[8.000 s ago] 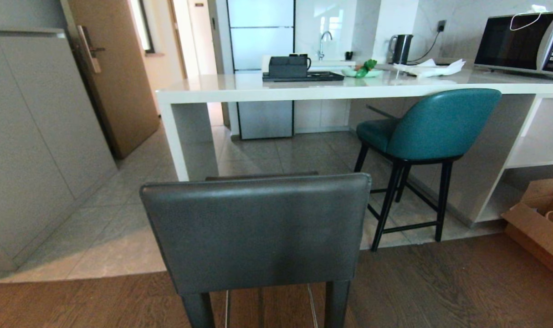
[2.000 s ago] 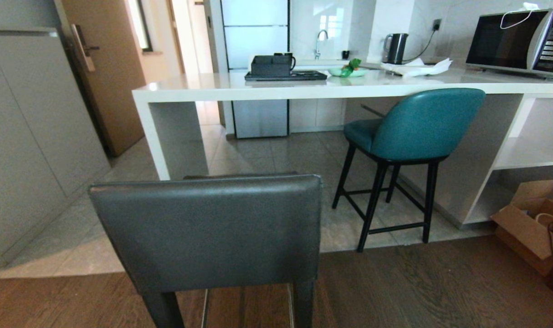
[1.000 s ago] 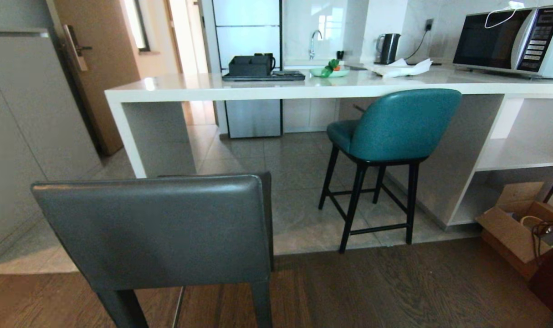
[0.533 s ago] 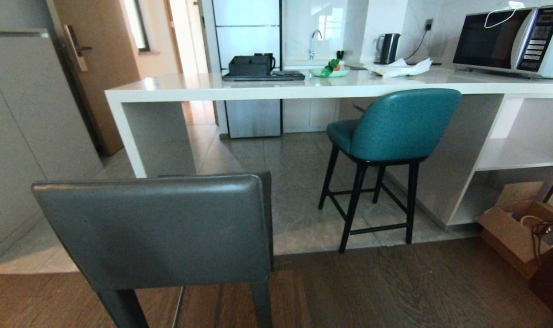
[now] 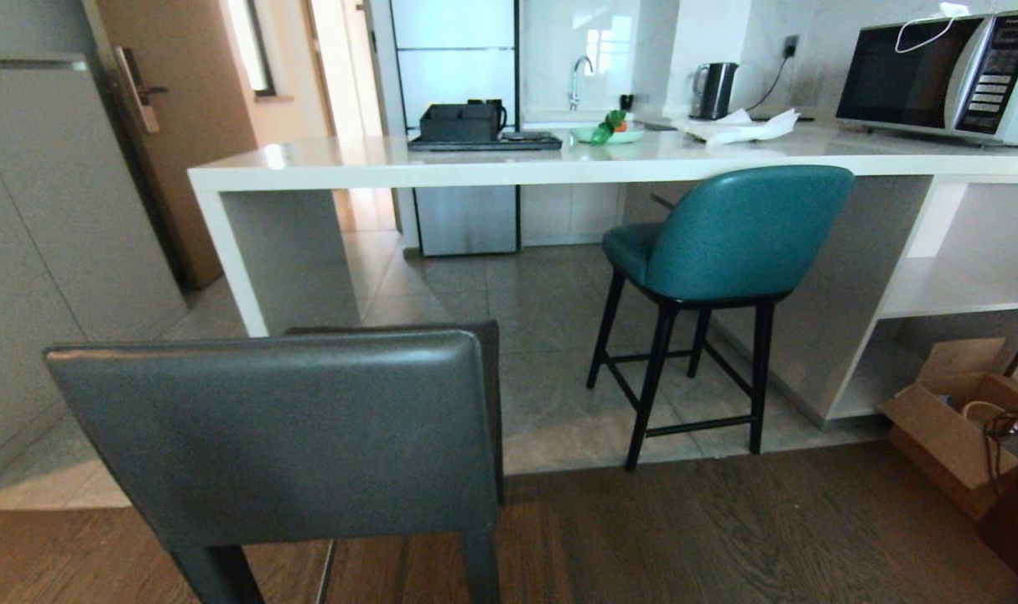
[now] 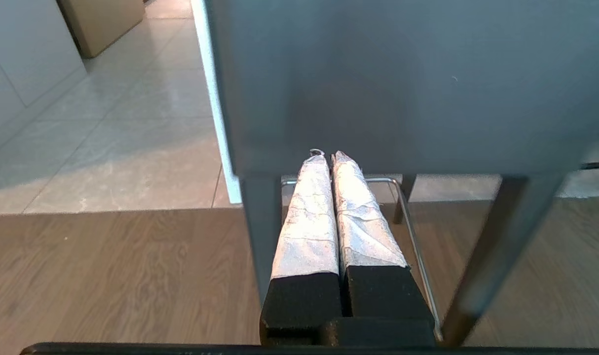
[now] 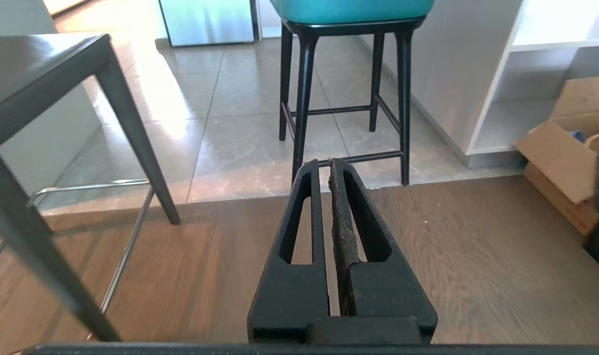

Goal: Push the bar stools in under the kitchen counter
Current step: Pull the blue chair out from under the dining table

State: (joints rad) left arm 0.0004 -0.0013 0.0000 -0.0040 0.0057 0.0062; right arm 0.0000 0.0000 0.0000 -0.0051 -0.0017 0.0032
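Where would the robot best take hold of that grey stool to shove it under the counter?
Probably the grey stool's broad flat backrest, from behind, on the wooden-floor side. The back faces the robot squarely, with the counter beyond it, so a level push there should send it straight in. The left hand, shut, is already at it.

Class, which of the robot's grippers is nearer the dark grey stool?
Left. The left gripper, shut, points at the dark grey stool's backrest from just behind it. The right gripper, shut, is off to the stool's side, aimed towards the teal stool.
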